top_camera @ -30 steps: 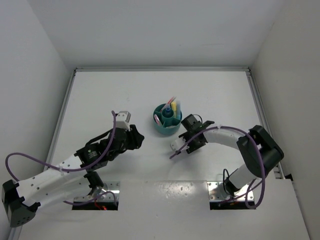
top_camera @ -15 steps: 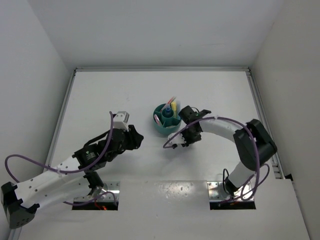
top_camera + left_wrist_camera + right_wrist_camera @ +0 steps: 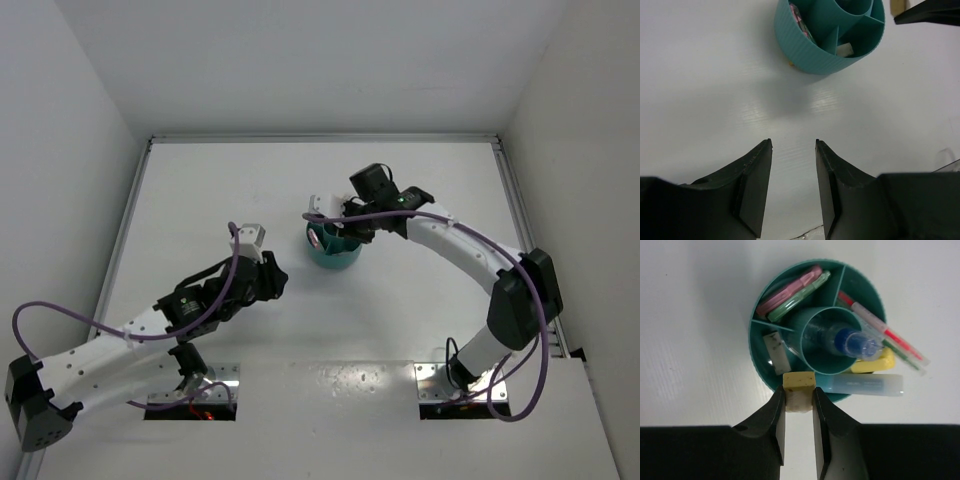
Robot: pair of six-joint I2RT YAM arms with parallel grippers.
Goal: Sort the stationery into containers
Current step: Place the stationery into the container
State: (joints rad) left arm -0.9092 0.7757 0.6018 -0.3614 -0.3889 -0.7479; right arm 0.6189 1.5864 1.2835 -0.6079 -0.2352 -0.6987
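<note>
Right now we have the tan eraser clamped in the right gripper, over the rim of the teal organiser. Next we'd nudge inward and release. Meanwhile the left gripper hangs with fingers apart, empty.

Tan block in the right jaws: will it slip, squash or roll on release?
The tan block shows square edges between the jaws, so it is probably firm rather than squashy. Its matte faces likely grip well. Being small and flat-sided, it should drop without rolling.
</note>
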